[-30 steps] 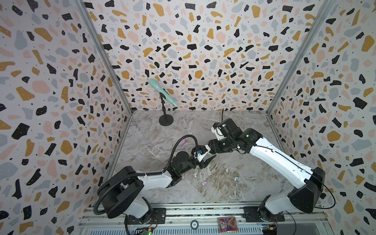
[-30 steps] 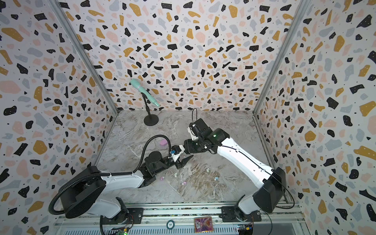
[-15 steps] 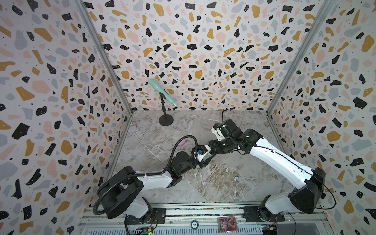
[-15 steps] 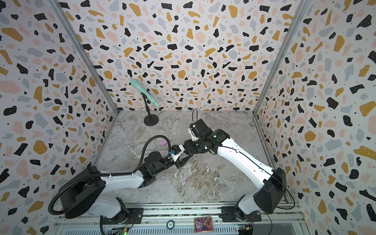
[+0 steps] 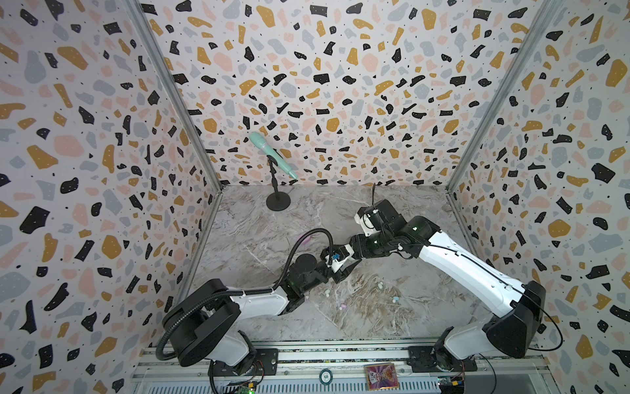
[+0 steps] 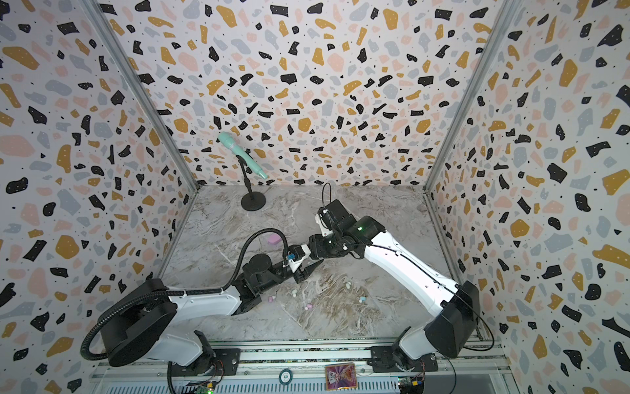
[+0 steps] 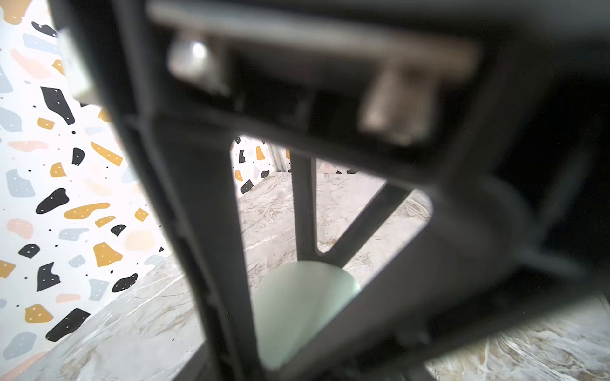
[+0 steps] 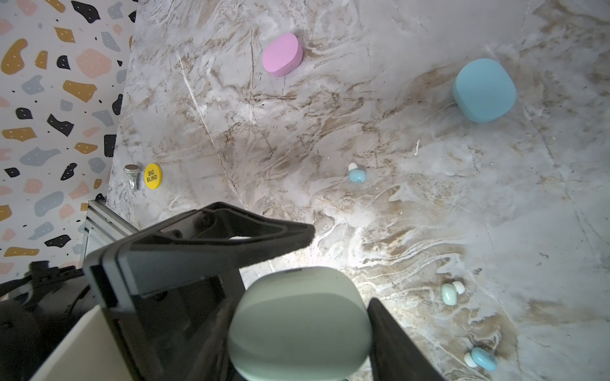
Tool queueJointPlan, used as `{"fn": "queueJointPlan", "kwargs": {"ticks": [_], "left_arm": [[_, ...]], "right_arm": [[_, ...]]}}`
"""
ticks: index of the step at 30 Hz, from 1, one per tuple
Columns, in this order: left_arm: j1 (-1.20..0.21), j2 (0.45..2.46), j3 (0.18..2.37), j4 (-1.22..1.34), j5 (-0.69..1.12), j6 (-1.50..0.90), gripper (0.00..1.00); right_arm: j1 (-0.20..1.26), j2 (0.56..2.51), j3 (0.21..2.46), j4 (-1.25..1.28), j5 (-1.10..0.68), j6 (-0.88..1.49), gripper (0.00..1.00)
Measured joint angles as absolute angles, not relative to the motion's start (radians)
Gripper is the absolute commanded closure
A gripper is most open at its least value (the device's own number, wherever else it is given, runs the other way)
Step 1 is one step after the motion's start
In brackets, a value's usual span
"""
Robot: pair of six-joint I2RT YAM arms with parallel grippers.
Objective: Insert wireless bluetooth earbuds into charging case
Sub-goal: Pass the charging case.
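My half-spread right fingers (image 8: 392,336) clamp the mint case (image 8: 297,323), whether my left fingers (image 7: 204,231) beside it hold anything I cannot tell, and an uneven squeeze could squirt it out.

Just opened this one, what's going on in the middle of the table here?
The two arms meet mid-table. The right gripper has a closed mint-green charging case between its fingers, apparently gripped. The left gripper sits close beside it; whether it grips anything is hidden. A blue earbud and a mint earbud lie loose on the table, and the pink case and blue case sit closed, farther off.
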State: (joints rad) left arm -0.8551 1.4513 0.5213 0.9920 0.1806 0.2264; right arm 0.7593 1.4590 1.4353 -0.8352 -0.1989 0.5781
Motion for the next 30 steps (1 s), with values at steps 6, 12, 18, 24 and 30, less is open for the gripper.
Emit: {"fn": "queueJointPlan", "kwargs": {"ticks": [6, 12, 18, 24, 30], "left_arm": [[-0.855, 1.451, 0.521, 0.992, 0.18, 0.226, 0.42], [-0.855, 1.451, 0.521, 0.992, 0.18, 0.226, 0.41], [-0.855, 1.451, 0.521, 0.992, 0.18, 0.225, 0.43], [-0.855, 1.451, 0.521, 0.989, 0.181, 0.225, 0.48], [-0.856, 1.451, 0.521, 0.989, 0.181, 0.226, 0.41]], "right_arm": [[0.759, 1.459, 1.435, -0.835, -0.199, 0.579, 0.47], [0.759, 1.457, 1.429, -0.831, -0.205, 0.579, 0.47], [0.759, 1.455, 1.427, -0.829, -0.209, 0.579, 0.47], [0.759, 1.438, 1.427, -0.828, -0.21, 0.579, 0.47], [0.759, 1.437, 1.415, -0.821, -0.211, 0.579, 0.47]]}}
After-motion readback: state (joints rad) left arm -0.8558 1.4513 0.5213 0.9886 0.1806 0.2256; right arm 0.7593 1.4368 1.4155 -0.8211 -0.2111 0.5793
